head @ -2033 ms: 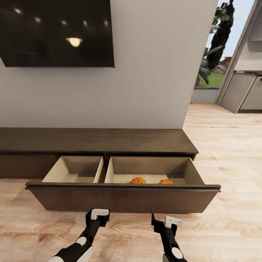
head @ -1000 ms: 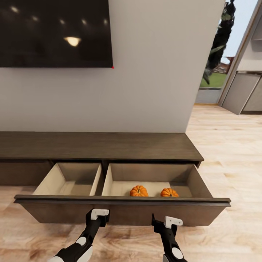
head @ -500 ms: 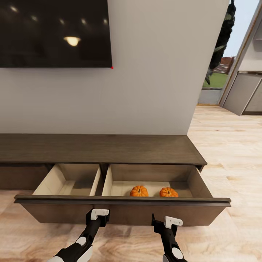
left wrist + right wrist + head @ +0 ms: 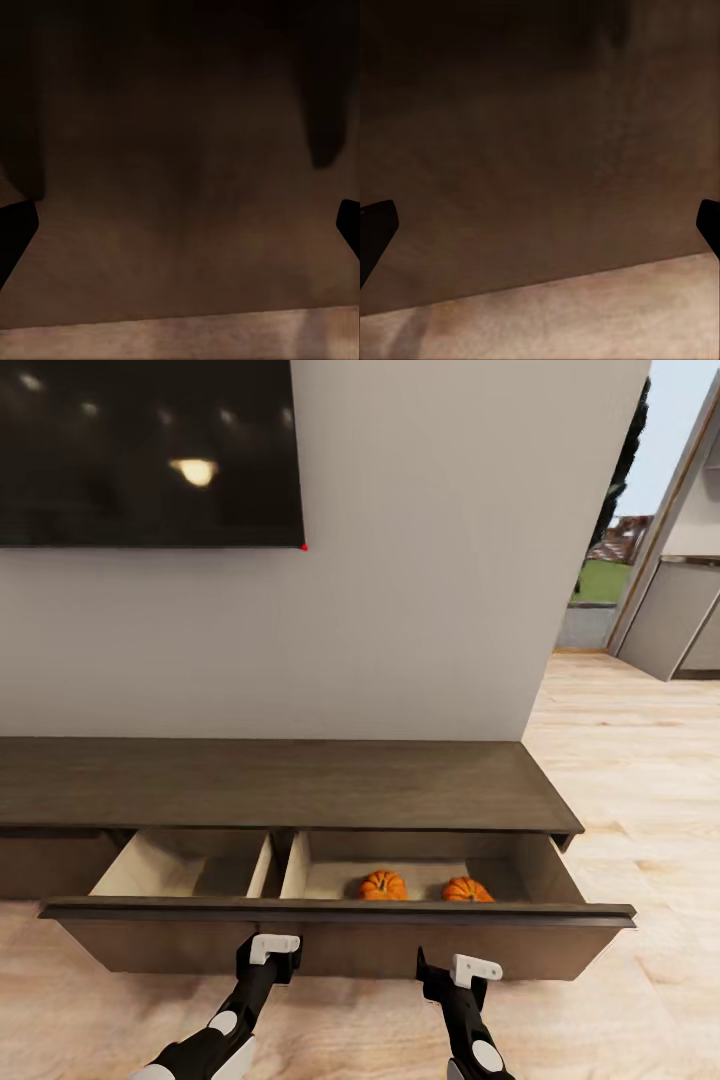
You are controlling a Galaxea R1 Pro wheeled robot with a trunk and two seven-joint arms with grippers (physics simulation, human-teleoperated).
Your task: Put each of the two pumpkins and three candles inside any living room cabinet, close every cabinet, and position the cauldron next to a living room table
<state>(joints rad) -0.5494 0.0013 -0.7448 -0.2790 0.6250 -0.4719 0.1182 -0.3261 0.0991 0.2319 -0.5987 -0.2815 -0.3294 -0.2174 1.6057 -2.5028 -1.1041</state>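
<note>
Two pumpkins (image 4: 383, 885) (image 4: 468, 889) sit in the cabinet (image 4: 300, 785) drawer; both hands (image 4: 268, 956) (image 4: 452, 972) released; no writing.

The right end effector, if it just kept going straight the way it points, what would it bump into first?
Most likely the dark brown drawer front of the cabinet. The right end effector points at it from close by, and its wrist camera faces that brown panel; the remaining gap is hard to judge.

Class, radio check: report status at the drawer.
Both tools, left and right, open, empty, at drawer front. Two pumpkins in right compartment. No candles seen. Nothing blocking.
</note>
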